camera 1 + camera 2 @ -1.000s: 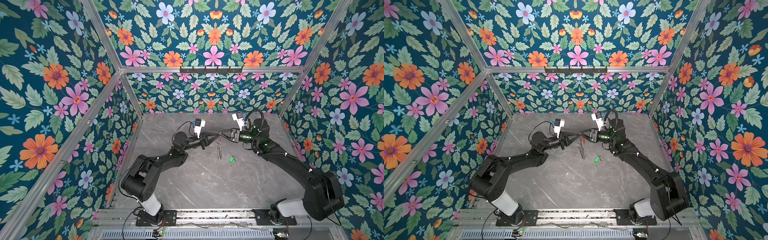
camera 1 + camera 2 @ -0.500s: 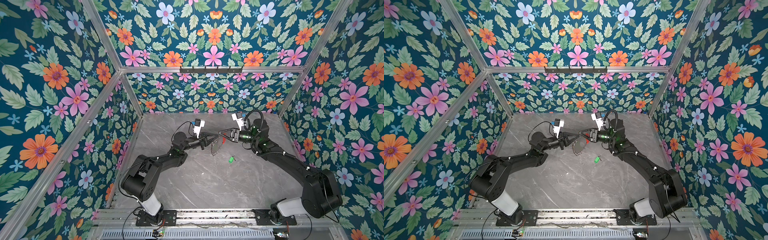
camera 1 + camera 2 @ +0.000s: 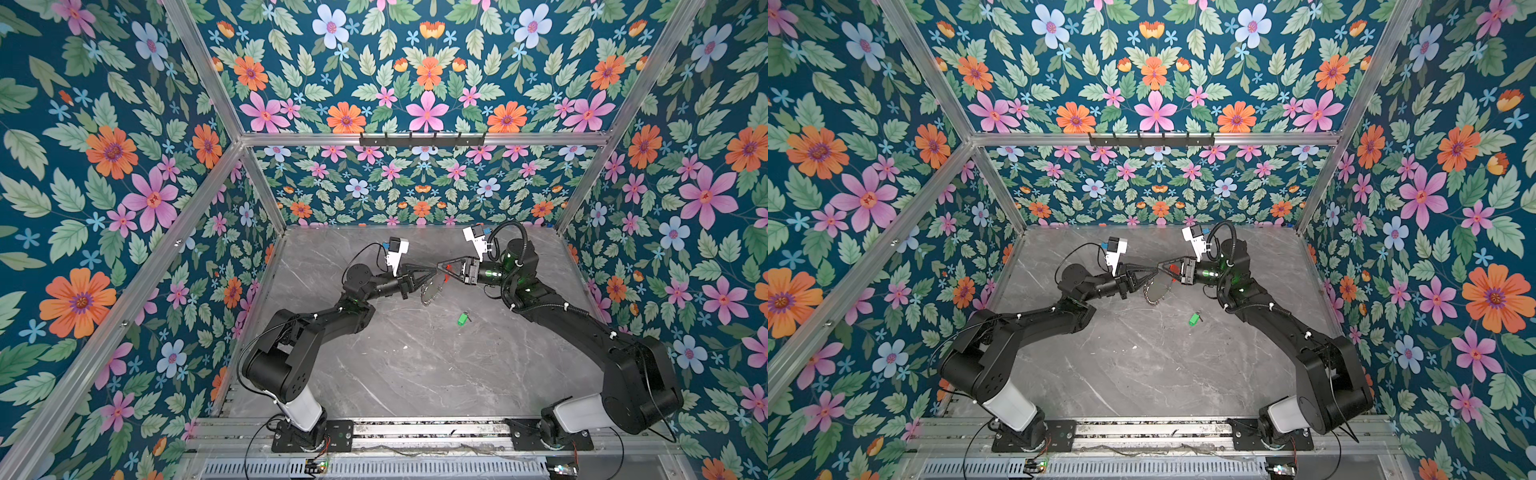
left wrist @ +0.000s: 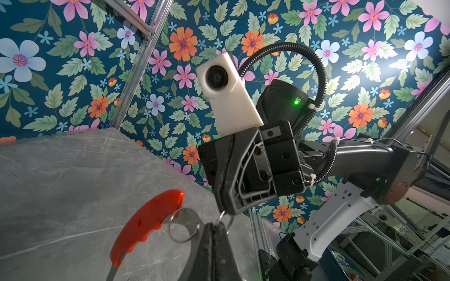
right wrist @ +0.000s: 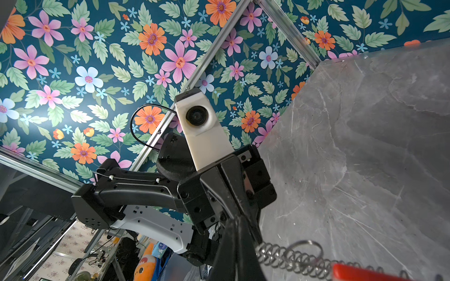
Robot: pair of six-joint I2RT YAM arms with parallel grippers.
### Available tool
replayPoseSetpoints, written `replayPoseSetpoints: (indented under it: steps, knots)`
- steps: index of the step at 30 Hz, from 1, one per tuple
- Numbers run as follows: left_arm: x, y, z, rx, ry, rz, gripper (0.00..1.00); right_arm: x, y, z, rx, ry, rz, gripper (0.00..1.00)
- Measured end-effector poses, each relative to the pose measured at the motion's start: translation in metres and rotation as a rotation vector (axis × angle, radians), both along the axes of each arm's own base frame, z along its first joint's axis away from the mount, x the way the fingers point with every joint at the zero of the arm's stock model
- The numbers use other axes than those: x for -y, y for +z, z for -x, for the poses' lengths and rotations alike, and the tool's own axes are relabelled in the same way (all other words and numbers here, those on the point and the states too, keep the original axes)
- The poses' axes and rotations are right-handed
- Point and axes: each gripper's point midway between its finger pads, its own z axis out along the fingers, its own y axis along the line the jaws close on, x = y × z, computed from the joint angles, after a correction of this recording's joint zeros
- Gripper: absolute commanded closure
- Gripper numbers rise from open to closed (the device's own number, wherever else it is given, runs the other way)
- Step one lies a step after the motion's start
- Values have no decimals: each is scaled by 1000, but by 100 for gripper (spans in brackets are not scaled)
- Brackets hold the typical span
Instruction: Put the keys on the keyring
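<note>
The grey marbled tabletop (image 3: 395, 374) lies under the keyring (image 3: 430, 289), which hangs clear above it, held up between both arms. The left tool (image 4: 214, 227) is clenched on the keyring's rim, its tips pinched together on the metal beside the red plastic arc (image 4: 146, 223). The right tool (image 4: 227, 212) meets it nose to nose from the keyring's other side, and its tips too are clamped tight on one of the small silver loops (image 4: 181, 227).

The keyring is stiff grey metal and looks light. Hung from one edge, though, it will likely swing and twist. The red arc is the broadest, least slippery place to grip. The bare rim and the loops are thin and smooth, so a pinch there can slide. The loops crowd the rim like a coil in the right wrist view and probably shift freely along it.

The key (image 3: 462, 319) lies flat on the tabletop, below the keyring and well apart from it, on the right arm's side. It is tiny and light. Its green plastic head is the only part worth gripping, as the thin dark shaft would slip.
</note>
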Motion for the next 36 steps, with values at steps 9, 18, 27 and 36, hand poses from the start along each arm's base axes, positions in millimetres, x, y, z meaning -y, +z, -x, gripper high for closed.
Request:
replayPoseSetpoints:
  steps: [9, 18, 27, 36]
  knots:
    - [-2, 1, -4, 13, 12, 8, 100, -7, 0, -6, -62, 59, -77, 100]
    - [-2, 0, -2, 8, 13, 7, 100, -6, 6, -2, -53, 69, -79, 74]
    - [-3, -6, -5, -15, 20, -10, 100, 0, 10, 9, 2, 37, -23, 69]
    - [-5, -8, -7, -26, 36, -11, 100, 8, -1, 8, 13, -27, 39, 68]
